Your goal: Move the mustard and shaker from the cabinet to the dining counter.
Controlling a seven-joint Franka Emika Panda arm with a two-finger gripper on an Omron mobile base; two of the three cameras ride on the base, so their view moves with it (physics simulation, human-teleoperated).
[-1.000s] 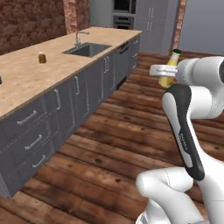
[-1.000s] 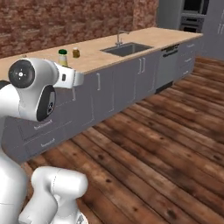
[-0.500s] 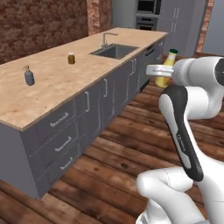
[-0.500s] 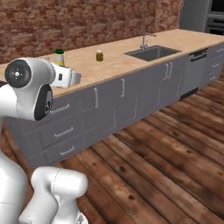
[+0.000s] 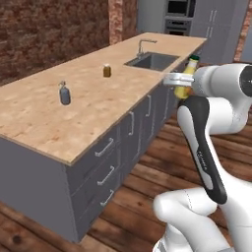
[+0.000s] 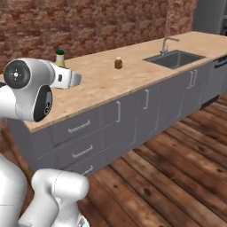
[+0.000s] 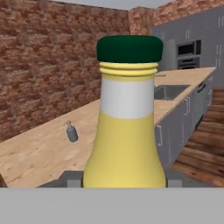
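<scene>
Beside the dining counter [image 5: 93,106], gripper [image 5: 183,79] pinches mustard [image 7: 127,131] upright; carry step, next lower it toward 10 o'clock.

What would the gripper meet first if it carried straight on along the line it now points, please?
Probably the brick wall. The gripper, shut on the mustard, points across the dining counter, apparently above the shaker; depth is uncertain.

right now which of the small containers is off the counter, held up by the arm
The yellow mustard bottle with the dark green cap, gripped upright; the grey shaker and small brown jar stand on the wood counter.
</scene>
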